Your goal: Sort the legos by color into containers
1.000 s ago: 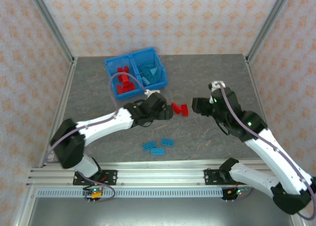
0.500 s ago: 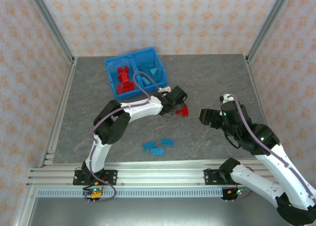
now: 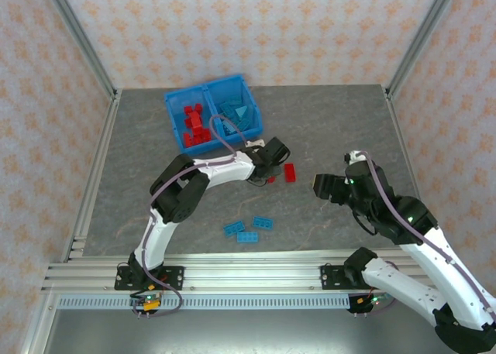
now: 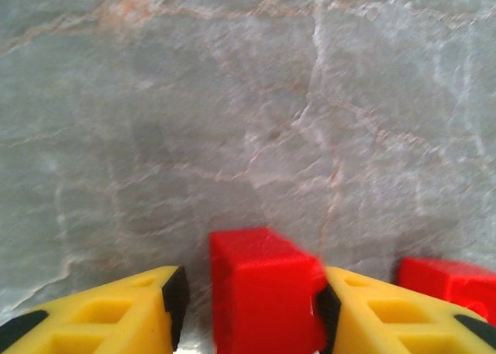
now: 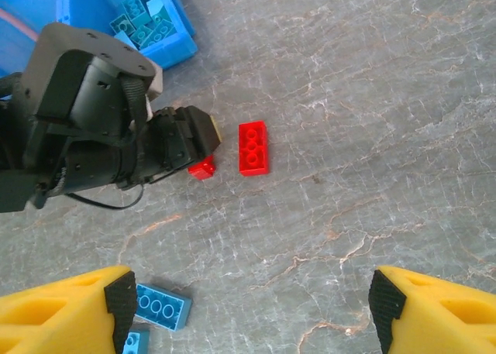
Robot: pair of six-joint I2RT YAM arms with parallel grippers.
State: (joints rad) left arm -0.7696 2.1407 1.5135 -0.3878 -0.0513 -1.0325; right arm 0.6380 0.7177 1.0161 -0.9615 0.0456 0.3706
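**Red brick between the left pincer's fingers, not yet clamped**

The red brick [image 4: 263,280] is lying on the desk [image 4: 232,98] at the bottom centre of the left wrist view, between the fingers of the left pincer [image 4: 249,304]. One finger [image 4: 380,315] is touching it while a sliver of desk is showing on the other side. So the pincer is standing part open and is not gripping the brick. A second red brick [image 4: 453,280] is lying just beside, at lower right. The right pincer [image 5: 248,296] is hanging wide open and empty.

The brick is sitting off-centre, so I judge it may twist or pop out as the fingers meet. The touching finger may also knock the neighbour.

Two red bricks and three blue bricks [image 3: 248,236] are lying loose on the desk. The bin [image 3: 203,87], at upper left of the top view, is holding red bricks in its left compartment and blue ones in its right, too jumbled to count.
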